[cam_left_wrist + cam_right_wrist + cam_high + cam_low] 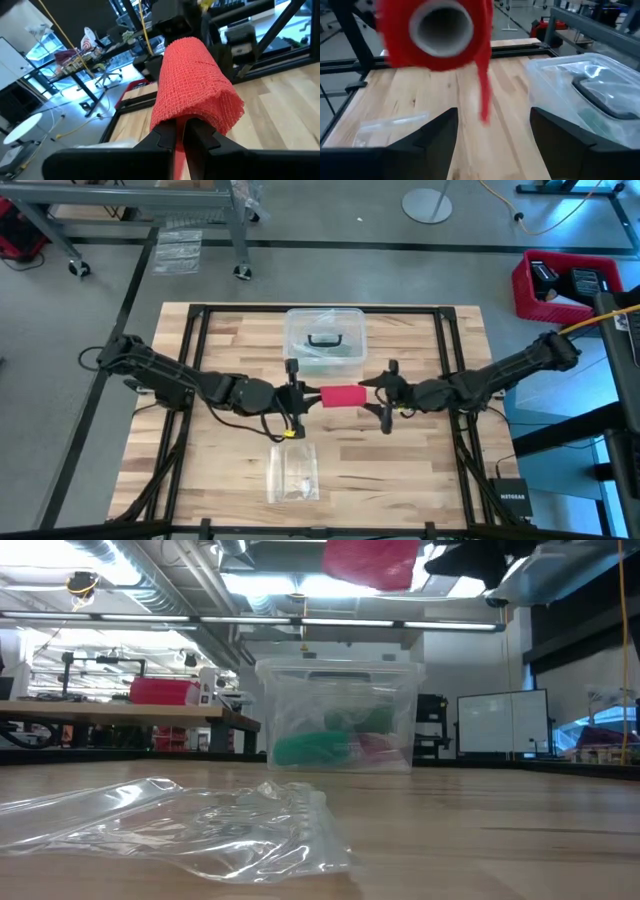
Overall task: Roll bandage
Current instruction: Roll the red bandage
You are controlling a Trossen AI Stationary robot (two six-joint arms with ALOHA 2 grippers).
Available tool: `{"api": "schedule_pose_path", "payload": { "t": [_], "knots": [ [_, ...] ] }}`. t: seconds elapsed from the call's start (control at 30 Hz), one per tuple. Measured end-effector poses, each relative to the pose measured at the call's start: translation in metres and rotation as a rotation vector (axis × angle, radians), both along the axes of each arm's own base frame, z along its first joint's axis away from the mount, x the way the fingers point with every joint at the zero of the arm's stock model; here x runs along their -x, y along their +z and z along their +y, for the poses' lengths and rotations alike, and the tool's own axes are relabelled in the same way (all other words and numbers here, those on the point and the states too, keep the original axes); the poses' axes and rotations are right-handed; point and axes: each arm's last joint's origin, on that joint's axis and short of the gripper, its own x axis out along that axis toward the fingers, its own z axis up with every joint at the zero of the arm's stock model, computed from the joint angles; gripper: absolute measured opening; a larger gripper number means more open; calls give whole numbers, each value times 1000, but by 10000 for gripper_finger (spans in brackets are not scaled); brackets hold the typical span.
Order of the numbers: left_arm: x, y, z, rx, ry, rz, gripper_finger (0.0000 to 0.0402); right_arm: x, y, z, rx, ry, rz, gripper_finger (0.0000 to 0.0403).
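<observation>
**Red roll held in the air between the two arms**

The bandage is a short red cylinder, lifted clear of the table and hanging over its middle. In the high view its long axis runs across the table, from the left arm toward the right arm. One end faces the right arm: the right wrist view looks straight into the roll's hollow pale core, and a loose red tail hangs down from the roll's edge.

The left gripper has its fingers pressed together on the bandage, pinching the fabric at the roll's near end; the roll sticks out beyond the fingertips, pointing away from the left arm. The right gripper stands just off the other end, its fingers spread wide and apart from the roll, which sits ahead of them.

A clear plastic box with a black handle stands just behind the bandage, toward the table's far edge. A small clear plastic bag lies flat on the table nearer the front edge.
</observation>
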Motion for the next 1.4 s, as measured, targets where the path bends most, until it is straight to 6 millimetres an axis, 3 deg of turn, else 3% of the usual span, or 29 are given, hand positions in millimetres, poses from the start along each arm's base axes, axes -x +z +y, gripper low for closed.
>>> {"api": "schedule_pose_path", "payload": {
  "t": [0.2, 0.3, 0.37, 0.53, 0.57, 0.67, 1.0, 1.4],
  "knots": [
    [-2, 0, 4, 41, -20, -14, 10, -18, 0, 1, 89, 123, -79, 252],
    [-2, 1, 3, 49, -29, -23, 10, -23, -2, 1, 146, 122, -84, 230],
    [-1, 2, 0, 51, -38, -28, 10, -24, 1, 2, 171, 117, -114, 191],
    [-1, 3, -4, 59, -57, -38, 10, -24, 1, 0, 268, 82, -94, 32],
    [0, 3, -5, 60, -65, -37, 10, -24, 1, -1, 302, 52, -83, 17],
    [1, 2, -9, 62, -93, -28, 10, -18, 7, -5, 359, -14, -88, 21],
    [2, -8, -14, 83, -113, 49, 10, 8, 62, -13, 469, -16, -192, 6],
    [0, 0, -20, 75, -300, -17, 11, -7, 40, -18, 442, 18, -40, 6]
  ]
}}
